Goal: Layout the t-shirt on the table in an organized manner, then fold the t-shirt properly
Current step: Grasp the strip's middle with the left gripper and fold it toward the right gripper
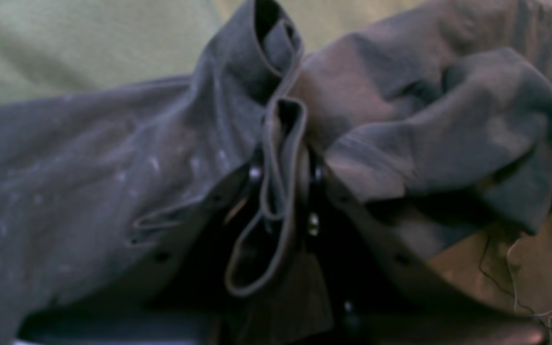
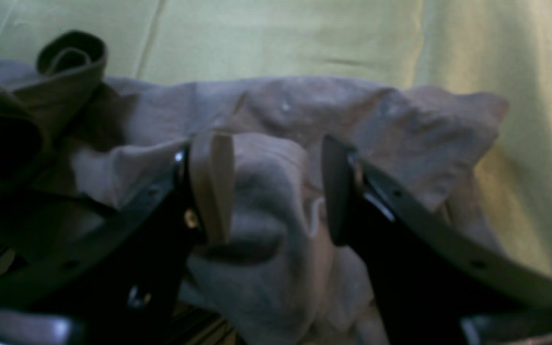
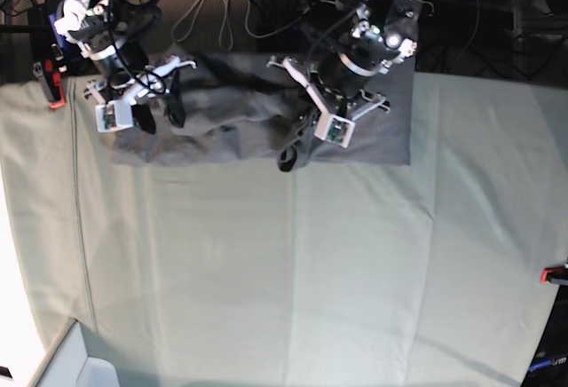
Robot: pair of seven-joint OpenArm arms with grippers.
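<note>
Left hand (image 1: 283, 191) pinches a bunched hem of the t-shirt (image 3: 222, 130), rumpled at the surface (image 3: 293, 272) far edge. Right hand (image 2: 276, 191) spread, cloth between its fingers. Soft, light, limp: grip seams.

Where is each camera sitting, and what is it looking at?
Left wrist: rides the left arm, looking past its fingers, shut on a fold of the plain grey cotton t-shirt.
Right wrist: rides the right arm; its open fingers stand over bunched shirt.
Base: high above, looking down on both arms, the shirt and the pale green cloth-covered table.
Shared: all three show the shirt and green cloth.
</note>
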